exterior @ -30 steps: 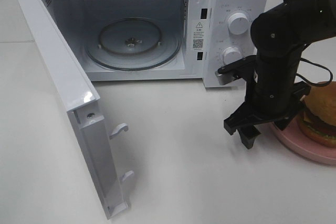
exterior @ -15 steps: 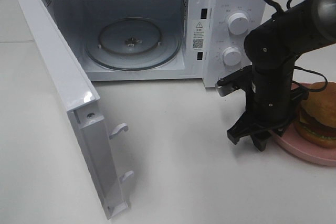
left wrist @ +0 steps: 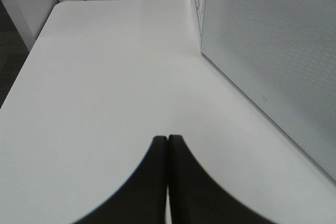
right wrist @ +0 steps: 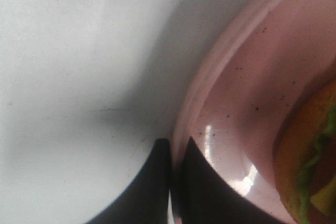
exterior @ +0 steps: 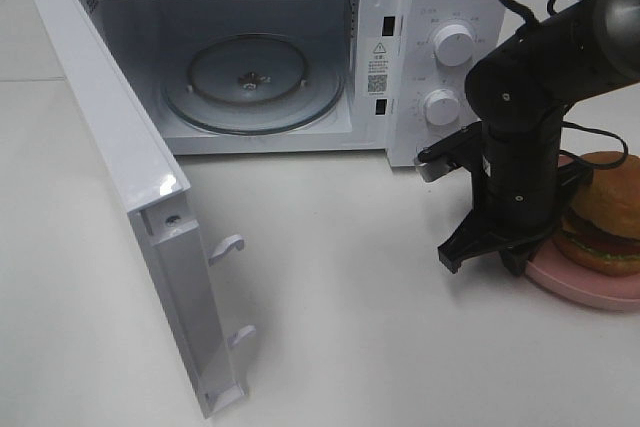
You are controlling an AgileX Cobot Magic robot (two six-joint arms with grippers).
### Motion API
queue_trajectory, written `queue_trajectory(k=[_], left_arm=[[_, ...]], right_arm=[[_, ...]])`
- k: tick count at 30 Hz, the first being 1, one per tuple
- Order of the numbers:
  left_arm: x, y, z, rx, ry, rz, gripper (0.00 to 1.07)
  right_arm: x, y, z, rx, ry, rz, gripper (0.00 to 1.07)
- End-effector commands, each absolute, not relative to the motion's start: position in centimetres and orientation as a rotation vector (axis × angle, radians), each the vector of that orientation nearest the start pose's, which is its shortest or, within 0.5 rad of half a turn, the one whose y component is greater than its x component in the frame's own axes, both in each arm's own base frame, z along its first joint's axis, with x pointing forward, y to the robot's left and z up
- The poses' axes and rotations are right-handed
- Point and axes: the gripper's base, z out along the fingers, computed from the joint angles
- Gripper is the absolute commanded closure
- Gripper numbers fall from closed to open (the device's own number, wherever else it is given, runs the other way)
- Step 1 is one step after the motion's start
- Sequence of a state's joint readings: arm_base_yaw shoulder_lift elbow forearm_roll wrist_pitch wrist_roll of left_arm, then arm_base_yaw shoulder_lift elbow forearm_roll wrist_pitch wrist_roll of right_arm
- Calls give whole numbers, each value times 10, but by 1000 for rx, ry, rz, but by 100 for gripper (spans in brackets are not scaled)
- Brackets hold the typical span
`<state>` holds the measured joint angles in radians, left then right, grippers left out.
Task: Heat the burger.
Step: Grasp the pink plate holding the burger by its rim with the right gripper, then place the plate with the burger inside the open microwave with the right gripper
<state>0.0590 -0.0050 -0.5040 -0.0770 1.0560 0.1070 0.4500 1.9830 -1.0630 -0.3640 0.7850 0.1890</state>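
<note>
Right gripper (right wrist: pixel 171 182) clamped shut on the rim of the glossy pink plate (right wrist: pixel 236 103) bearing the layered burger (right wrist: pixel 310 156)

So over the last second the black right arm (exterior: pixel 520 147) slid sideways, away from the open middle of the white tabletop (exterior: pixel 380 327) and in toward the round pink plate (exterior: pixel 590 295). Its jaws were spread wide just beside the plate before. Now they've snapped together on the plate's near rim, one jaw on the tabletop side and the other inside the plate. The arm was covering a good chunk of the small round burger with the golden-brown bun (exterior: pixel 605 209) — now more of the bun's top and more of the layers show. The arm's upper part looks about the same as before.
</note>
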Motion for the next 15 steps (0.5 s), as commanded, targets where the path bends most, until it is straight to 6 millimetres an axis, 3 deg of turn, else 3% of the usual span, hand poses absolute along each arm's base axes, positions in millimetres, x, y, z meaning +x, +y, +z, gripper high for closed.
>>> queue_trajectory(k=[1,6,15], left_arm=[[-8,-7,279,54,1993,6,106],[-8,-7,279,54,1993,6,106],[-8,-7,279,54,1993,6,106]], right_arm=[[310,125,106,-800,2974,-377,107],[310,126,112,-821,2948,-378,107],[299,136,149,-903,2856,-410,107]])
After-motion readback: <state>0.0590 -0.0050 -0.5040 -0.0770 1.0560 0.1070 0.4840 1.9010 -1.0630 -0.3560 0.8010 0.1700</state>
